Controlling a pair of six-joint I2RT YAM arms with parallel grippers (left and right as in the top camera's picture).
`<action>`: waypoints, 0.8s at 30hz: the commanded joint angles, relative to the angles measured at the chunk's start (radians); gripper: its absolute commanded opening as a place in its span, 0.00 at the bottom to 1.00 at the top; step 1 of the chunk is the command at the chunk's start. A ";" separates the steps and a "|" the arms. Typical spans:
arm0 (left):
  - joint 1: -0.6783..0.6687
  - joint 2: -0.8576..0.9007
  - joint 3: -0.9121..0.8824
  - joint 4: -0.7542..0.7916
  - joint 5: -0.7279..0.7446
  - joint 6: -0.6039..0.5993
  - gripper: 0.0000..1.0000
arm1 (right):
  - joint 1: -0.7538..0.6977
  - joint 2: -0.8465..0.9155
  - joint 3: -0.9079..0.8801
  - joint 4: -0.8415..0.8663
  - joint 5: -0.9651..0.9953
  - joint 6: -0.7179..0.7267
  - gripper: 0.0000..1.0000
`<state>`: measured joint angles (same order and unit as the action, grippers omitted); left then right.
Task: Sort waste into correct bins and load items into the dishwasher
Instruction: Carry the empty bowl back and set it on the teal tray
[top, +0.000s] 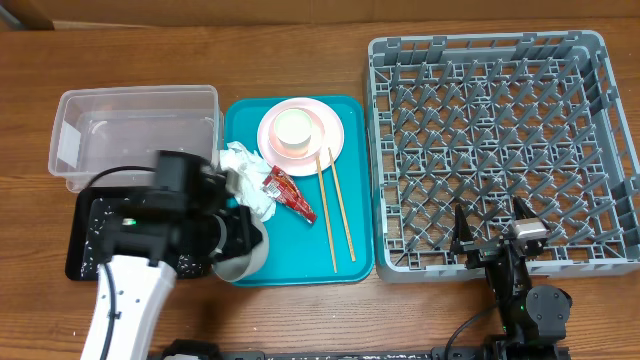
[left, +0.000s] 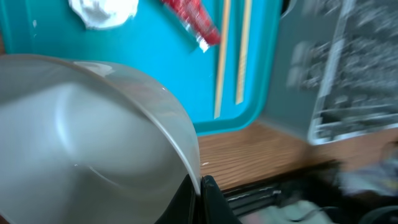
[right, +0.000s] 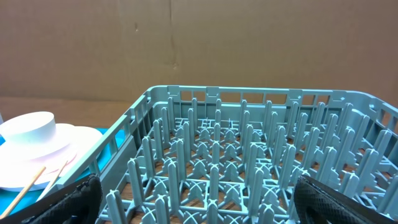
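From above, the left end effector (top: 232, 238) holds a pale bowl (top: 245, 255) over the near-left corner of the teal tray (top: 350, 170). The grey rack (top: 500, 150) stands on the surface just right of the tray. I think the bowl should travel high across the tray, above the 2 chopsticks (top: 335, 210), and then go down between the pegs.

In the left wrist view, 2 dark fingers are clenched on the bowl's rim.

In the right wrist view, the right end effector (right: 199, 208) is released, wide open and holding nothing, over the rack, right of the tray.
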<state>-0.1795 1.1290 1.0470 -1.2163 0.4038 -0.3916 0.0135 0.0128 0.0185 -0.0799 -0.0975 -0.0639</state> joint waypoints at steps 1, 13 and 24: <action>-0.150 0.014 -0.016 0.009 -0.229 -0.152 0.04 | -0.003 -0.010 -0.011 0.004 -0.001 -0.004 1.00; -0.434 0.176 -0.139 0.293 -0.337 -0.262 0.04 | -0.003 -0.010 -0.011 0.004 -0.001 -0.004 1.00; -0.445 0.333 -0.139 0.332 -0.320 -0.259 0.06 | -0.003 -0.010 -0.011 0.004 -0.001 -0.004 1.00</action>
<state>-0.6167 1.4395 0.9161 -0.8864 0.0925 -0.6312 0.0135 0.0128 0.0185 -0.0803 -0.0975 -0.0635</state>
